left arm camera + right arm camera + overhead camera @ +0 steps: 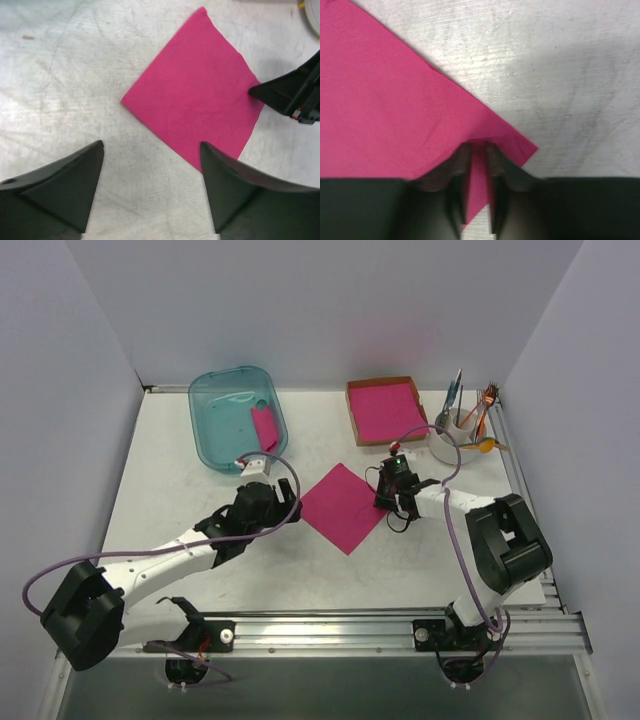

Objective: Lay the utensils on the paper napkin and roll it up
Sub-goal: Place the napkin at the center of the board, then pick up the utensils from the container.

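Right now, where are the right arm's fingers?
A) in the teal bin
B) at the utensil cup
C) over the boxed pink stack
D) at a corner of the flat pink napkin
D: the right wrist view shows the right fingers at a corner of the paper napkin, with pink showing between them.

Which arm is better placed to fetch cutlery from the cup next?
Right, most likely. The cup stands at the table's far right, just beyond the right arm, whose jaws sit at the napkin's right corner. The left arm is across the napkin, farther off.
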`<state>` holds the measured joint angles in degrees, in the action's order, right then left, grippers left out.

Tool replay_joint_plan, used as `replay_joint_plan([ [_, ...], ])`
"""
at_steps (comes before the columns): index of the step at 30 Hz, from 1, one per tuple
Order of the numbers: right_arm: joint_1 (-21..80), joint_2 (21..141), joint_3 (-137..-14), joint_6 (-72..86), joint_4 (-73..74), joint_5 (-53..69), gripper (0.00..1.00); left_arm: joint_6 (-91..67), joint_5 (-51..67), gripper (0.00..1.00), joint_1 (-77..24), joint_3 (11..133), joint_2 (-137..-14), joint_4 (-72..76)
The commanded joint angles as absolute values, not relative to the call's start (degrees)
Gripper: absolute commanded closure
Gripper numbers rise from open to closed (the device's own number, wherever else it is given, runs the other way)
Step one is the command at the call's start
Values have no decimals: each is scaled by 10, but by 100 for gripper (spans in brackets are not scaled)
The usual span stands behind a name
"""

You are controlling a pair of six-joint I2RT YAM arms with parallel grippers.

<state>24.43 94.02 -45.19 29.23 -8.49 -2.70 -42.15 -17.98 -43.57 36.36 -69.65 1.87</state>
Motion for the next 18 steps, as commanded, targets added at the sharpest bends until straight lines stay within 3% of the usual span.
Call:
replay_joint_plan([
  [1, 248, 908, -438, 301, -68, -16, 73, -415, -214, 9, -431, 382, -639, -59],
  [2, 248, 898, -436, 302, -69, -18, 70, -415, -218, 1, -430, 386, -627, -81],
  [3, 247, 890, -438, 301, -67, -22, 67, -412, -226, 6, -430, 386, -614, -90],
  [10, 204, 768, -486, 280, -22, -36, 59, -407, -218, 6, -382, 395, -517, -170],
  [18, 87, 708, -533, 279, 25, -70, 58, -333, -138, 6, -326, 388, -474, -166],
])
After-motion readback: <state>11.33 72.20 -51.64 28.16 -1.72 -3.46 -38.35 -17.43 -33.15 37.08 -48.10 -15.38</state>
